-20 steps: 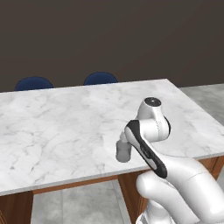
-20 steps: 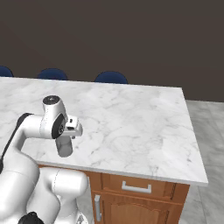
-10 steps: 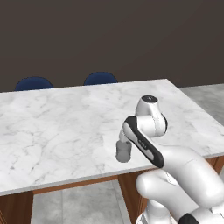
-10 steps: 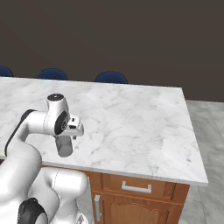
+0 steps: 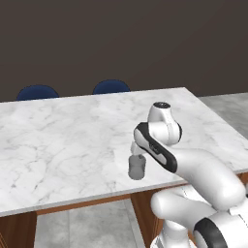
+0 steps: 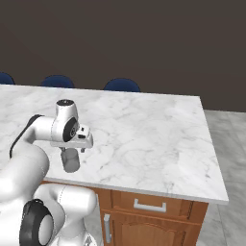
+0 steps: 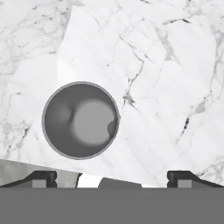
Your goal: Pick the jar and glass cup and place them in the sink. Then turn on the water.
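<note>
The glass cup (image 5: 137, 167), a plain grey tumbler, stands upright on the white marble counter (image 5: 63, 140) close to its front edge. It appears again in the right base view as the glass cup (image 6: 70, 160). My gripper (image 5: 137, 156) hangs just above it, pointing down, and stands open with nothing held. From the hand camera I look into the cup's round mouth (image 7: 81, 120), which lies left of the midline of the gripper (image 7: 111, 177). The left fingertip (image 7: 41, 178) sits below the cup's left rim. The jar, the sink and the water are out of view.
The counter's front edge (image 7: 26, 168) runs right by the cup. Blue chair backs (image 5: 111, 87) (image 6: 121, 85) stand behind the far edge. Wooden cabinet fronts with a drawer handle (image 6: 150, 205) sit under the counter. Grey floor (image 6: 230, 144) lies to the right.
The arm's wrist and forearm have shifted a little left and farther over the counter. The hand stays above the cup. The cup has not moved and the jaws remain open.
</note>
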